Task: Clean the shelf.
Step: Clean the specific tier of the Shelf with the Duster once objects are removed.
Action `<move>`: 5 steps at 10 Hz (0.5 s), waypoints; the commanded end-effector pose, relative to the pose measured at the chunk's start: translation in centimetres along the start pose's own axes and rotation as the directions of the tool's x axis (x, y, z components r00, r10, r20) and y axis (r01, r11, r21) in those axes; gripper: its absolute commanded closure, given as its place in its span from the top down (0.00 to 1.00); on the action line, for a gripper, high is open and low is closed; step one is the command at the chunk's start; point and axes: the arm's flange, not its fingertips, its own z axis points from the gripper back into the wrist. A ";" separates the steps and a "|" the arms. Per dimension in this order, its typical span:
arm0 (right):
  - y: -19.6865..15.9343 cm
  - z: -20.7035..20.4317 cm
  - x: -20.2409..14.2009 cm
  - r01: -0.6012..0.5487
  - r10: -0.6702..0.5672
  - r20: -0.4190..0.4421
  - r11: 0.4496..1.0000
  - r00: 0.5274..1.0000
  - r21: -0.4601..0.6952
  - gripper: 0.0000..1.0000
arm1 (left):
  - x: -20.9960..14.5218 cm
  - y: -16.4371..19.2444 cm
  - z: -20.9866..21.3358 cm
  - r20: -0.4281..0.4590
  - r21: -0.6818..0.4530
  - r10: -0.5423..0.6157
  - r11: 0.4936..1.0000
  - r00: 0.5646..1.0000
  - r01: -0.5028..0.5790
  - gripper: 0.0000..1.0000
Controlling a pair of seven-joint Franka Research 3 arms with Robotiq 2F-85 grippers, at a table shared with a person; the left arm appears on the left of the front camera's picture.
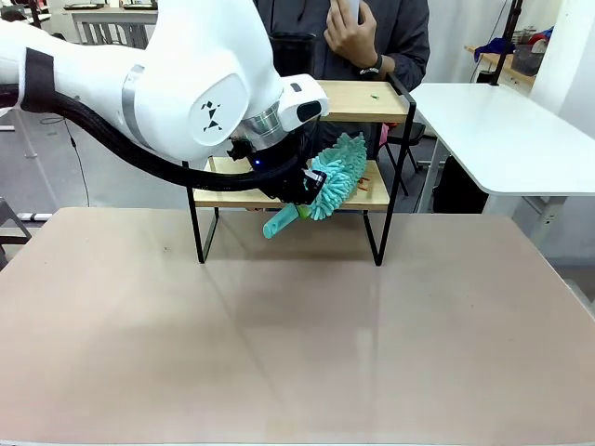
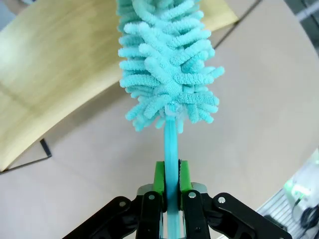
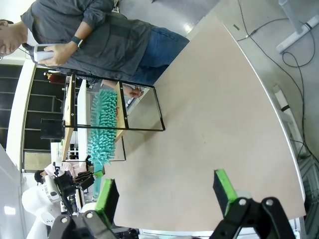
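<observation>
Shelf: the shelf (image 1: pixel 367 102) stands on the far half of the desk (image 1: pixel 297 353), toward the person. It has two wooden boards in a black frame.
Duster: the duster (image 1: pixel 337 177) has its teal fluffy head in between the two boards, over the right part of the lower one. I judge it sits there to sweep that board.
Contact: from the left wrist the head (image 2: pixel 167 74) reaches out past the board's edge (image 2: pixel 60 74). I cannot tell whether the fibres press on the wood.
Left fingers: the left fingers (image 2: pixel 159 177) pinch the thin handle between the green pads, low on the stem. That leaves the whole head free to brush.
Left arm: my left arm (image 1: pixel 214 93) comes in high from the left and reaches down, and the duster is tilted, head up and handle down, with the head under the top board.
Right fingers: the right fingers (image 3: pixel 106 195) are spread wide and hold nothing. They hang well back over the desk, which I read as keeping out of the way.
Person: a person stands behind the shelf with one hand (image 1: pixel 353 37) held up at the chest, clear of the duster.
Risk: I judge the frame posts beside the head are the likely snag on a sideways sweep.
</observation>
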 end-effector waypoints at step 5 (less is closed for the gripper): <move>0.1 -0.2 0.0 -0.021 0.021 0.009 1.000 1.000 0.019 1.00 | -6.0 5.0 6.8 -0.106 -0.104 -0.404 0.913 0.909 0.394 0.12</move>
